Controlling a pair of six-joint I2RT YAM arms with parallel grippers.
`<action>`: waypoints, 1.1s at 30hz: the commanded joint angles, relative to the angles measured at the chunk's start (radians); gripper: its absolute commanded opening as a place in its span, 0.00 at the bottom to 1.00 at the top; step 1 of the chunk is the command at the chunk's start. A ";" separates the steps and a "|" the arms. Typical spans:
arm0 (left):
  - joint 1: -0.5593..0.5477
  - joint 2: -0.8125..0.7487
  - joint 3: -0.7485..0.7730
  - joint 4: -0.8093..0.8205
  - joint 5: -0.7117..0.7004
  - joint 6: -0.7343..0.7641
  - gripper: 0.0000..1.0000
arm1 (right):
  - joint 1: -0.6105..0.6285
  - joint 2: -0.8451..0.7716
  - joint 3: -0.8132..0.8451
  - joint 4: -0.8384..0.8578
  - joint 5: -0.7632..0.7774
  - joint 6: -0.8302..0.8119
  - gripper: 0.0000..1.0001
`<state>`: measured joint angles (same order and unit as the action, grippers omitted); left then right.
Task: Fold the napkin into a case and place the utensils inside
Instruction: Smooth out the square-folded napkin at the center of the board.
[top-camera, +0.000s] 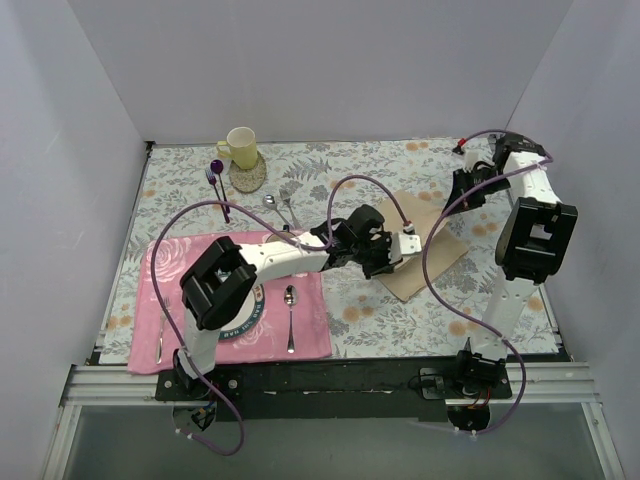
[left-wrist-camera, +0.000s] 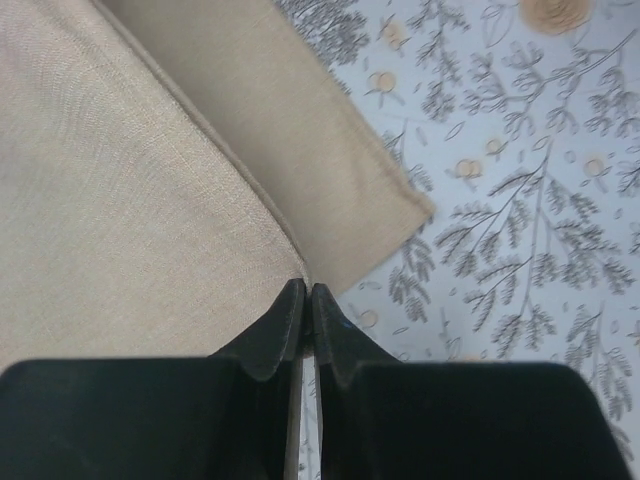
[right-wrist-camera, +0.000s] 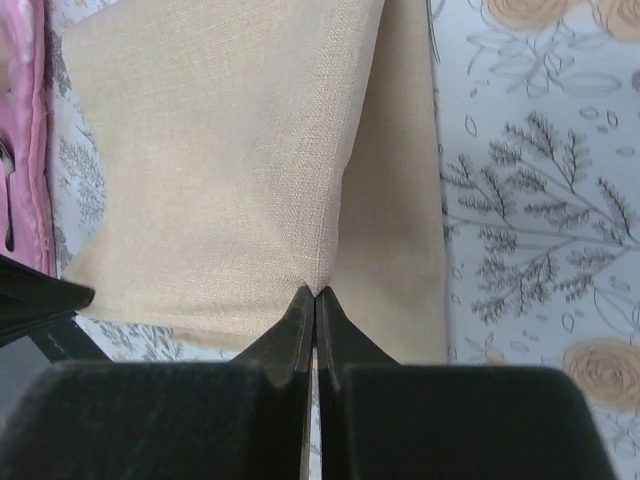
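The beige-tan napkin (top-camera: 440, 255) lies partly folded on the grey floral tablecloth, right of centre. My left gripper (top-camera: 408, 250) is shut on a lifted corner of its upper layer (left-wrist-camera: 130, 200), with a lower layer (left-wrist-camera: 300, 140) flat beneath. My right gripper (top-camera: 456, 203) is shut on another lifted corner at the napkin's far side (right-wrist-camera: 230, 150). The small silver spoon (top-camera: 270, 203) and small silver fork (top-camera: 287, 206) lie side by side behind my left arm, apart from the napkin.
A pink floral placemat (top-camera: 170, 265) at front left holds a plate (top-camera: 250, 315), a longer spoon (top-camera: 290, 315) and another utensil (top-camera: 159, 342). A purple-handled fork (top-camera: 216, 188) and a yellow mug (top-camera: 240, 147) on a coaster sit at the back left.
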<state>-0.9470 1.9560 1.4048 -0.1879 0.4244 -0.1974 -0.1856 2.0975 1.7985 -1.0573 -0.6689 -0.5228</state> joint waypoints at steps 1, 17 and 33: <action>-0.047 -0.013 0.022 0.001 0.054 -0.086 0.00 | -0.054 0.009 0.052 -0.136 0.096 -0.120 0.01; -0.006 0.138 -0.041 -0.015 -0.038 -0.160 0.00 | -0.041 0.050 -0.218 0.034 0.120 -0.112 0.01; 0.185 -0.043 -0.144 -0.278 0.057 0.233 0.00 | 0.040 -0.208 -0.585 0.112 -0.115 -0.029 0.02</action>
<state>-0.7570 1.9678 1.2873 -0.3435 0.4679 -0.0753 -0.1440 1.9469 1.2190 -0.9836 -0.7097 -0.5850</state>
